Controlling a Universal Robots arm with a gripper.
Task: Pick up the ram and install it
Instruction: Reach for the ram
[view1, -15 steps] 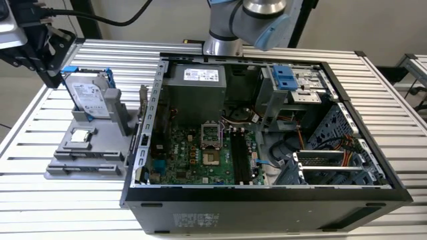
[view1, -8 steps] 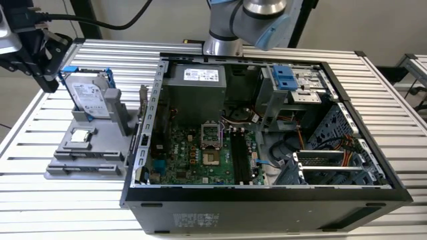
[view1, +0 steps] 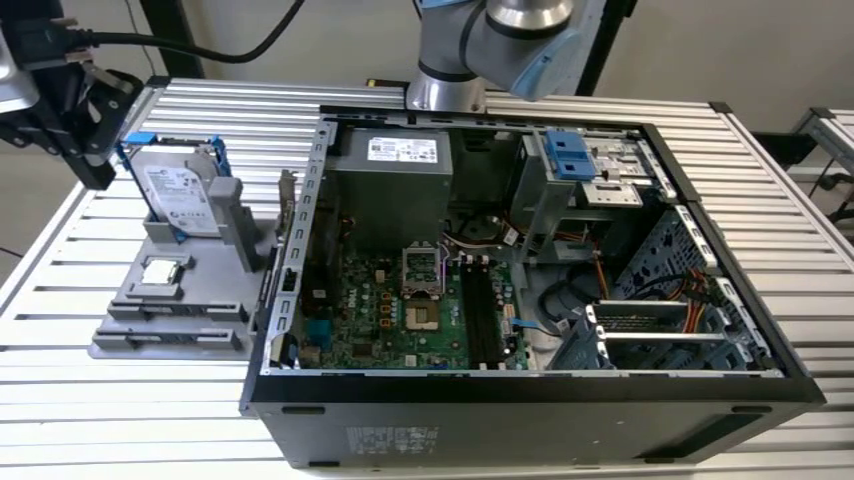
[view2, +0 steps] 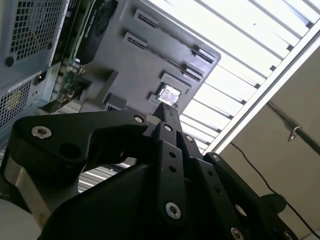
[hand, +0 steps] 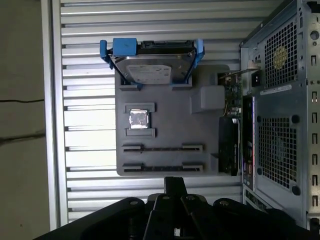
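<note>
The ram (view1: 475, 310) is judged to be seated in the grey fixture, well apart from the gripper (hand: 175, 184). This is inferred because both long cradles of the grey fixture (hand: 200, 130) beneath the gripper are seen with a thin dark stick in each. The fingers (view2: 170, 120) are pressed together, with nothing clamped.

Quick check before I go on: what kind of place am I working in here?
Probably a robotics lab bench for PC assembly: an open computer case on a slatted metal table, beside a grey fixture holding a hard drive and CPU.
</note>
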